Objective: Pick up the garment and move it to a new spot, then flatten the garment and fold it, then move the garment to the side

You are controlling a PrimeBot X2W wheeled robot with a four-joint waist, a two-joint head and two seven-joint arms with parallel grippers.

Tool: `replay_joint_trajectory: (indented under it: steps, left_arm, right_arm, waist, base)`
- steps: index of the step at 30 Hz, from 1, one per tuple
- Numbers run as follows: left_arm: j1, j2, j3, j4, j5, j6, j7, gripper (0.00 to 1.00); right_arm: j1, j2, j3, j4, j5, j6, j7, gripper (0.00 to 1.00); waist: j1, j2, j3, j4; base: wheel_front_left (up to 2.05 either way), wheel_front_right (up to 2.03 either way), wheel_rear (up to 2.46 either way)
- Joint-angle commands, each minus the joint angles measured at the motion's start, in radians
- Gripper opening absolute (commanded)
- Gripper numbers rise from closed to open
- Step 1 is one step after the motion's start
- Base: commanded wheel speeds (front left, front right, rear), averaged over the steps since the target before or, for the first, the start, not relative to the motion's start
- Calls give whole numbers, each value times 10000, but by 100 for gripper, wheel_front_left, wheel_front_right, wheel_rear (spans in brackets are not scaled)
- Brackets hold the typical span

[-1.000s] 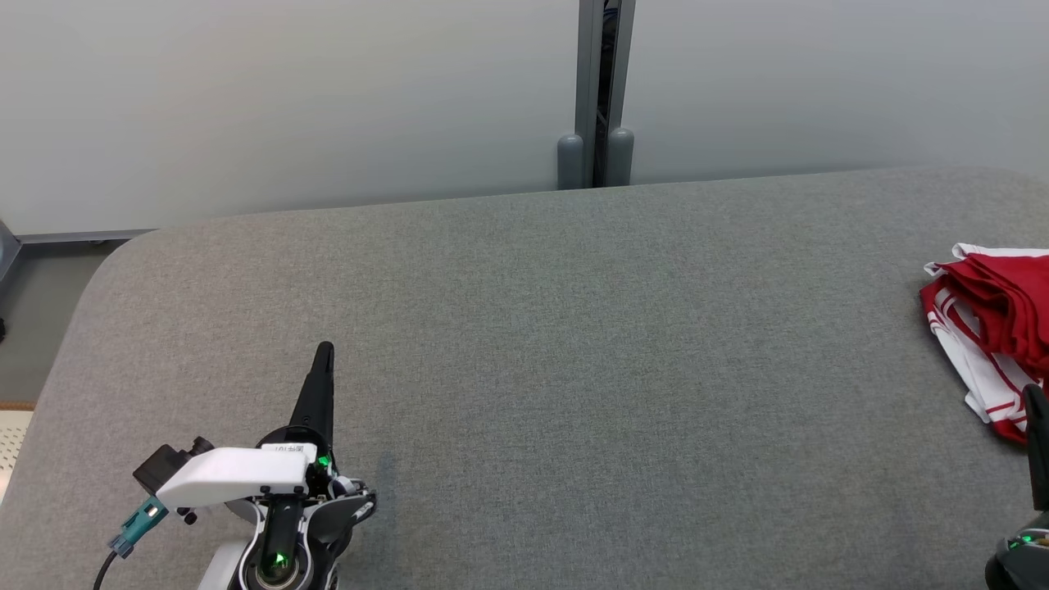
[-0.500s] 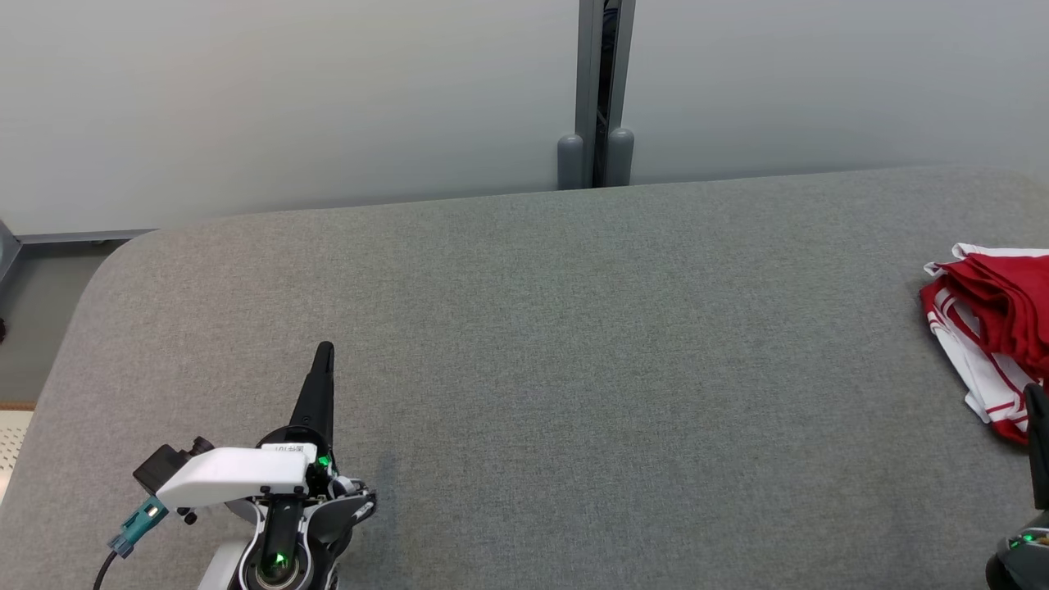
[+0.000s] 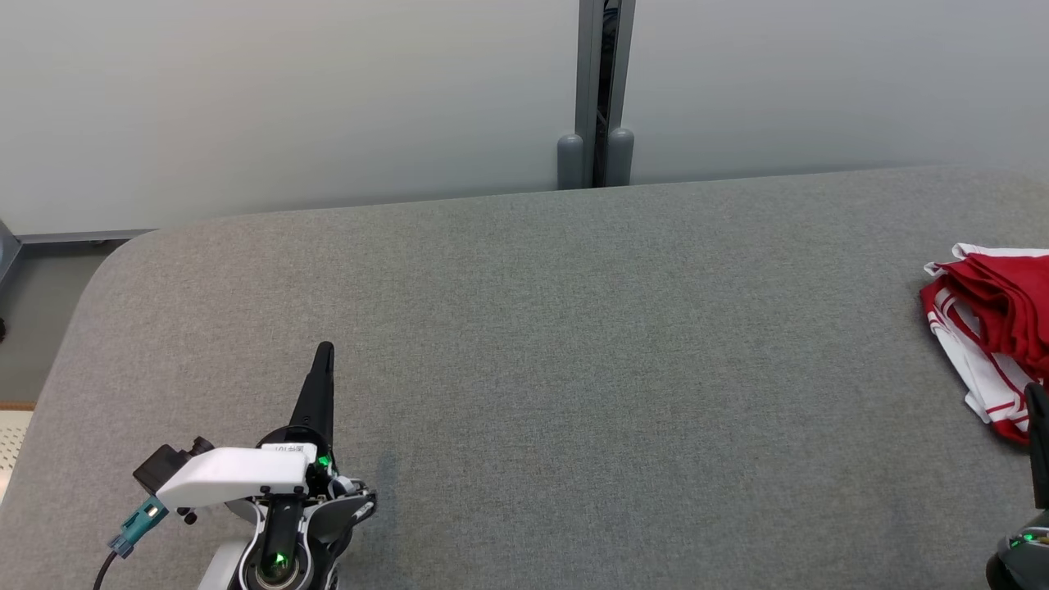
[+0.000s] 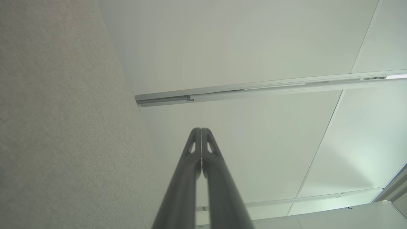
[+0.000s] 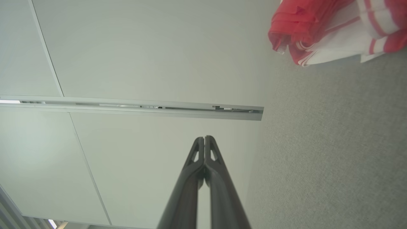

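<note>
**Both arms low, garment at the far right**

We held our left gripper (image 3: pixel 324 352) low over the near left of the grey table (image 3: pixel 574 369). Its two fingers were pressed together on nothing and pointed away from us toward the wall. Our right gripper (image 3: pixel 1039 401) sat at the near right edge, its fingers likewise pressed together and empty. Just beyond its tip the red-and-white garment (image 3: pixel 996 324) lay bundled at the table's right side. Farthest off stood the pale wall panels (image 3: pixel 287 98) and their grey post (image 3: pixel 596 90).
</note>
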Motion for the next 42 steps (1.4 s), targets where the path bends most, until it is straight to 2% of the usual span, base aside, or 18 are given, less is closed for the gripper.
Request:
replay_joint_trajectory:
  steps: [1,42]
  left_arm:
    - [-68,38,15,-1,0,-32,-15,0]
    - [-68,38,12,-3,-1,-33,-18,0]
  right_arm:
    - [-67,-15,-20,-3,-58,0,63,0]
    - [-97,30,-80,-1,-105,0,103,0]
  waist:
    - [0,0,0,0]
    - [0,0,0,0]
  base:
    - [0,0,0]
    - [0,0,0]
